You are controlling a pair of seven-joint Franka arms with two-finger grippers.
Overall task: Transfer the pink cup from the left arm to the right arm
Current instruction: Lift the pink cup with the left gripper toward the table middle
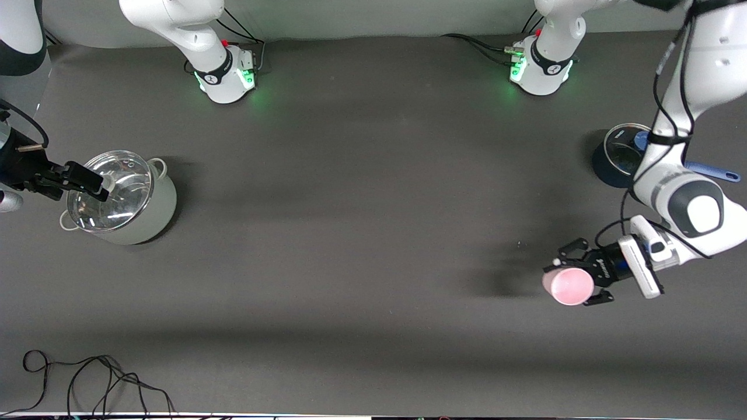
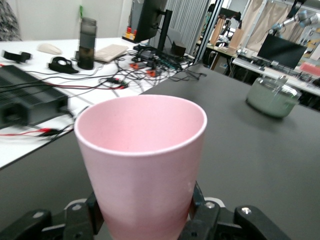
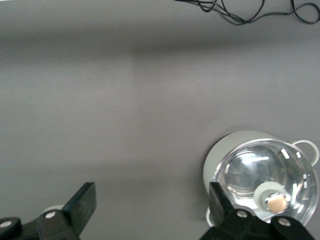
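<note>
The pink cup (image 1: 568, 287) is upright in my left gripper (image 1: 575, 280), whose claw fingers are shut on its lower sides. It hangs above the table near the left arm's end. In the left wrist view the pink cup (image 2: 142, 150) fills the middle, with the left gripper (image 2: 142, 220) clamped round its base. My right gripper (image 1: 96, 182) is open and empty over the rim of a lidded pale pot (image 1: 157, 204) at the right arm's end. The right wrist view shows the right gripper (image 3: 152, 200) spread wide over bare table beside the pot (image 3: 220, 155).
A dark pot with a glass lid (image 1: 618, 154) and a blue utensil handle (image 1: 715, 171) sit under the left arm. Loose black cable (image 1: 87, 379) lies at the table's front corner near the right arm's end. The arm bases (image 1: 224, 79) stand along the table's top edge.
</note>
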